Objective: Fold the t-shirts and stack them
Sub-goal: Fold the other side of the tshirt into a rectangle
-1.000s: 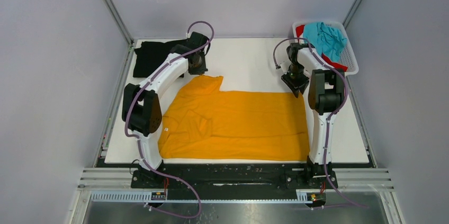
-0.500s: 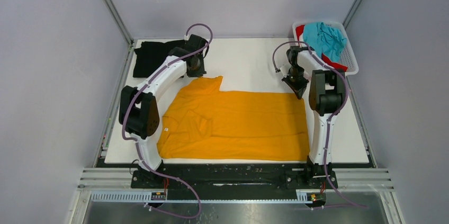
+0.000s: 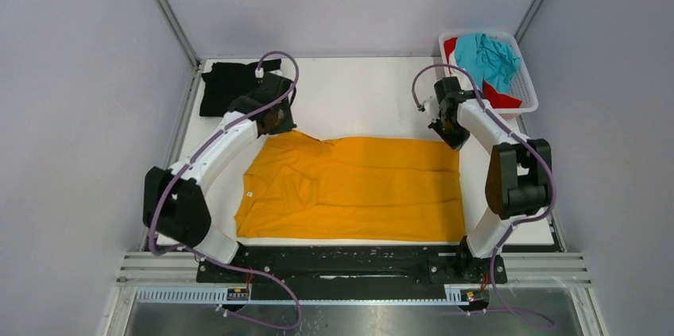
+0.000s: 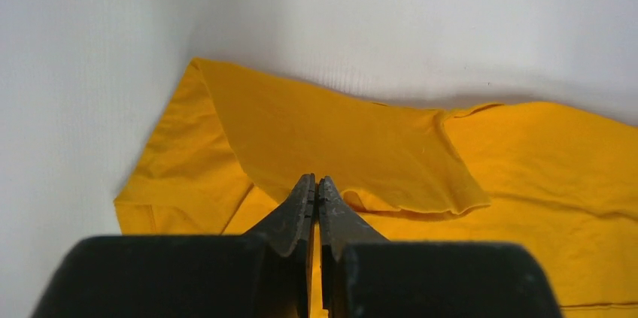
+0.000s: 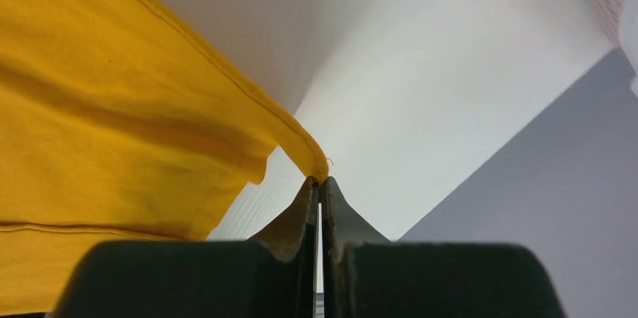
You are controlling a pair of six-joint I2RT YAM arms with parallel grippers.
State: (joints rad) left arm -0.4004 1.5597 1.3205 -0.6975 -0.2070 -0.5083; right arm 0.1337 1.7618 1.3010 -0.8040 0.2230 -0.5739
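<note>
The large orange-yellow t-shirt (image 3: 358,189) lies spread on the white table (image 3: 366,98). My left gripper (image 3: 278,123) is shut on its far left part, where a sleeve flap is lifted and folded over; this shows in the left wrist view (image 4: 317,180). My right gripper (image 3: 455,137) is shut on the shirt's far right corner, seen pinched at the tips in the right wrist view (image 5: 320,181). A black t-shirt (image 3: 224,86) lies folded at the back left. The teal t-shirt (image 3: 486,54) and the red one (image 3: 501,98) are in the basket. The white t-shirt is out of view.
The white slotted basket (image 3: 528,86) stands on the table's back right corner. Metal frame posts and grey walls enclose the table on three sides. The arm bases sit along the near edge.
Both grippers have moved nearer with the shirt's far edge, the left one also leftward. The sleeve that stuck out at the far left is drawn in. Both elbows have swung outward.
</note>
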